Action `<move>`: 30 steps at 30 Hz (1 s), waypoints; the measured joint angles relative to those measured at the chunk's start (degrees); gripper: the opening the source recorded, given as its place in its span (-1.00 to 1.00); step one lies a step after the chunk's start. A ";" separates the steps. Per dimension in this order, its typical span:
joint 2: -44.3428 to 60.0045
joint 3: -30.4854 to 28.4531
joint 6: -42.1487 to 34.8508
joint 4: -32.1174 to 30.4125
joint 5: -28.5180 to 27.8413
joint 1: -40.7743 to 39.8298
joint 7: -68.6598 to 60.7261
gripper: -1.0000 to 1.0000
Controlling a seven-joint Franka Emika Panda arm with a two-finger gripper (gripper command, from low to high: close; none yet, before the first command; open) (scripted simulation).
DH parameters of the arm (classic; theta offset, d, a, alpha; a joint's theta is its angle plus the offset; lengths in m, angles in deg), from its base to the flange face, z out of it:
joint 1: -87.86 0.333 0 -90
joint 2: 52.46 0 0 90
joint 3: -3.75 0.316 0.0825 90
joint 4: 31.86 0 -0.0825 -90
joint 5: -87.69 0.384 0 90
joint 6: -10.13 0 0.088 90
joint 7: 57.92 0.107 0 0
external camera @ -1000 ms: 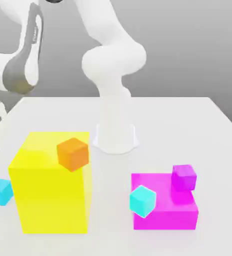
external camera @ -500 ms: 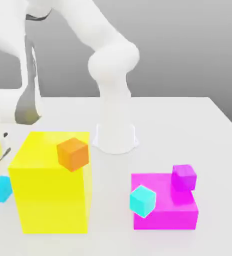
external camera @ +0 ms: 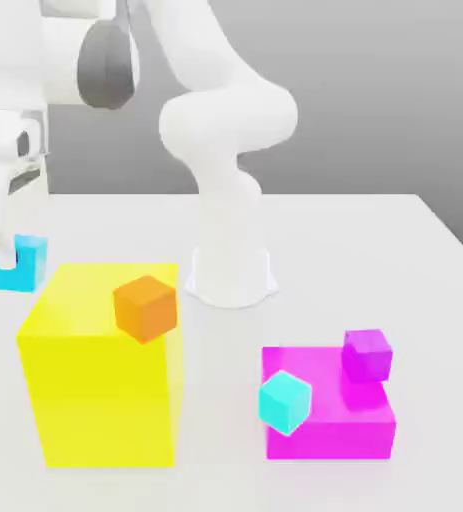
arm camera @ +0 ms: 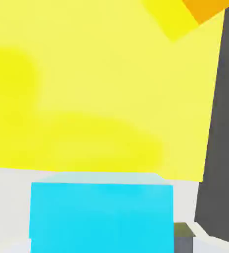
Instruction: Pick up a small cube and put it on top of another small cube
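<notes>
Gripper (external camera: 13, 255) clamped on 1 sky-blue cube (external camera: 33, 262), operator: you have both at the left edge of the exterior view, about mid-height. Lower left stands your big yellow block (external camera: 103, 370), with 1 orange cube (external camera: 146, 309) on top. Lower right, you see 1 turquoise cube (external camera: 285, 403) and 1 purple cube (external camera: 367, 355) (both small) at the magenta block (external camera: 330, 438).
</notes>
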 joint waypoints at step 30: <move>33.26 6.78 25.30 -11.09 25.35 44.36 6.80 1.00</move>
